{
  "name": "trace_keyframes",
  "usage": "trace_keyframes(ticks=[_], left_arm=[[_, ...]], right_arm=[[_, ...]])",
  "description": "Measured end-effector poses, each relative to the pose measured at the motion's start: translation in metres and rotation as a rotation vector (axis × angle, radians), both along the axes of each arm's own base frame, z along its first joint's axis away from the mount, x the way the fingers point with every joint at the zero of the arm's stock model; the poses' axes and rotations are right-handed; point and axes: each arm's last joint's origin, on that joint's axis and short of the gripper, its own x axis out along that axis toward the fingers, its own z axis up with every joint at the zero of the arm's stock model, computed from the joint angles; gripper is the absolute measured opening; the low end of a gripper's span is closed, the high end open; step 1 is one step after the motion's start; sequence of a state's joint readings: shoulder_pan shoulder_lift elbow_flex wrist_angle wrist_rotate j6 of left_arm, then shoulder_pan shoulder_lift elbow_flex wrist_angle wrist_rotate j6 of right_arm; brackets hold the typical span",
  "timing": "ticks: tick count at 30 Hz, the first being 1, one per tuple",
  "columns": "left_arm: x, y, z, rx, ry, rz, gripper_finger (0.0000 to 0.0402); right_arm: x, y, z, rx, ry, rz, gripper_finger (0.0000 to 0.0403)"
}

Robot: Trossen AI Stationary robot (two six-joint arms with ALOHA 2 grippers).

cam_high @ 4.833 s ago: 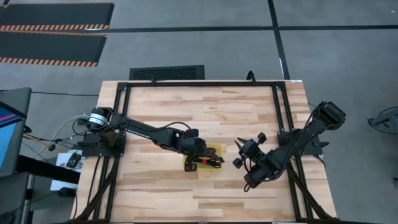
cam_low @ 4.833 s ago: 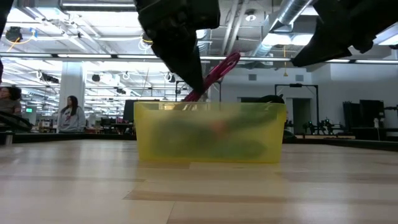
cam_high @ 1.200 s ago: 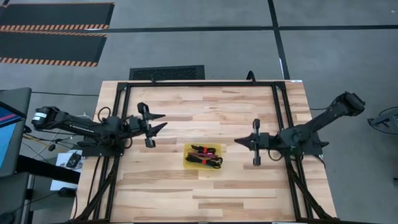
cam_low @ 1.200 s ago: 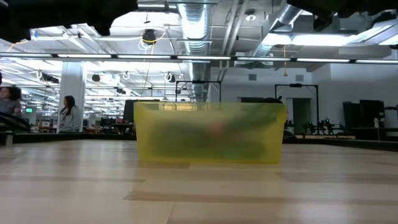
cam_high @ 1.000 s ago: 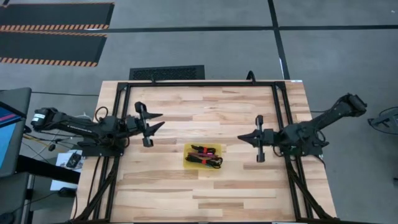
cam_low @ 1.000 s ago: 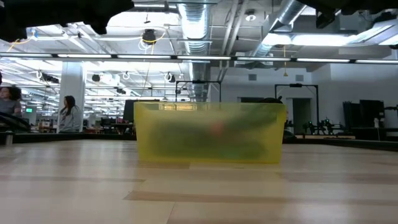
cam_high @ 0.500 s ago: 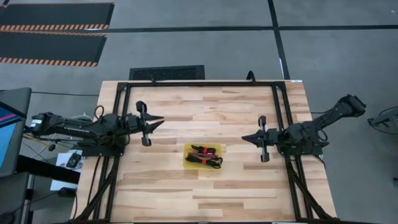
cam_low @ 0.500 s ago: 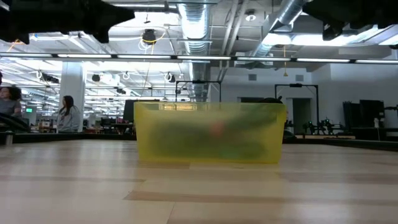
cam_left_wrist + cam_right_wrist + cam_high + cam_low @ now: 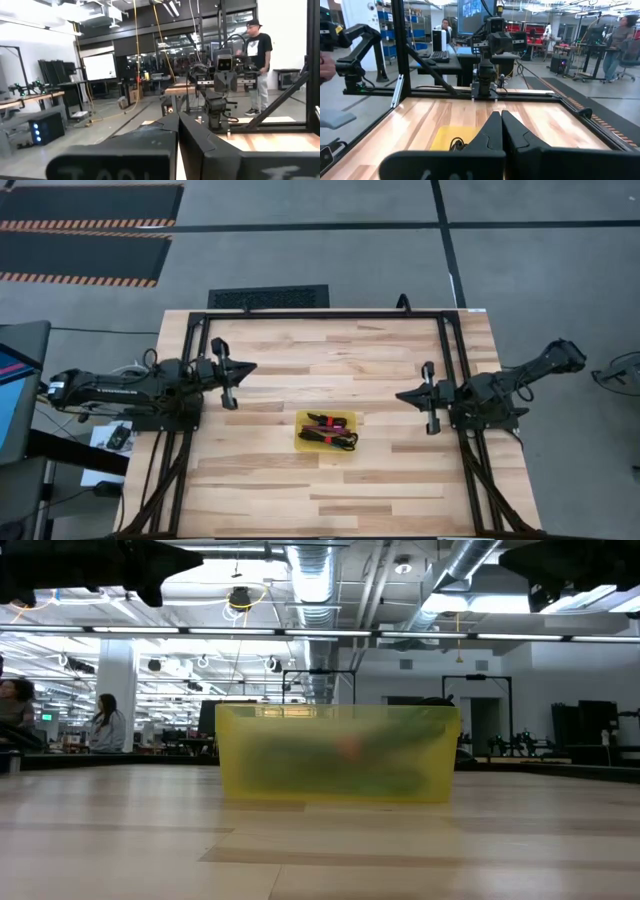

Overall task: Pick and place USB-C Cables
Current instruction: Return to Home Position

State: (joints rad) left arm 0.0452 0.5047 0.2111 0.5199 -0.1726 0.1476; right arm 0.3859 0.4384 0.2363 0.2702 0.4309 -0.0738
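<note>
Sorting looks done, and the step in hand reads as the return to rest. The USB-C cables (image 9: 330,431) lie heaped inside the yellow bin (image 9: 300,420) at the middle of the surface (image 9: 330,350): black bundles with red bands and a magenta one between them. The left pincer (image 9: 246,369) is raised by its own edge, well apart from the bin, fingers pressed together with nothing between them. The right pincer (image 9: 402,394) mirrors it on the opposite side, also closed and empty, tip pointing toward the bin. The next move, I'd judge, calls for no grasp at all. Each arm just tucks in toward its base, keeping clear of the bin.
</note>
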Motion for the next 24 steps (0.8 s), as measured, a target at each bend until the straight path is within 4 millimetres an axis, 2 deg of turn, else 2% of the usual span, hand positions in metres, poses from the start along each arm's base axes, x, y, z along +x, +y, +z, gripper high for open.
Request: trace_keyframes(ticks=[13, 24], left_arm=[[-0.021, -0.001, 0.002, 0.035, 0.004, 0.009, 0.0], [-0.025, -0.002, -0.002, 0.102, 0.061, -0.017, 0.0]], right_arm=[[-0.013, -0.005, 0.001, 0.007, -0.007, 0.012, 0.0002], [-0.03, -0.013, -0.003, 0.005, 0.023, -0.011, 0.0002]])
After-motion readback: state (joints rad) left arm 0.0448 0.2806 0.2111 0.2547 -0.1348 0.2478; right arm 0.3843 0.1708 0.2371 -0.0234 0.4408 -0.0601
